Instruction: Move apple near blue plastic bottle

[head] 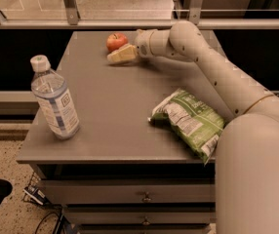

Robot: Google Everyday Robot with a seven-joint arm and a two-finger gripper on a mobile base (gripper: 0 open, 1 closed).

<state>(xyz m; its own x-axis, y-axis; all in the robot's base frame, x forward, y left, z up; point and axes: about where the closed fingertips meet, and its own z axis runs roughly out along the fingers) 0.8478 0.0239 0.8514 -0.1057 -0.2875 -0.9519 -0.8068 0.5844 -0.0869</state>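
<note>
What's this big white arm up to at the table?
A robot arm is stretched across the grey table, with its gripper at the far edge right beside a red apple; the apple sits on the table, not lifted. Whether the gripper touches it is unclear. The job is to bring the apple over to the blue plastic bottle, which stands upright at the near left corner. A green-and-white chip bag lies at the near right.

Dim warm overhead light; the gripper [113,57] beside the apple [116,41] casts a soft shadow on the table [110,106].
</note>
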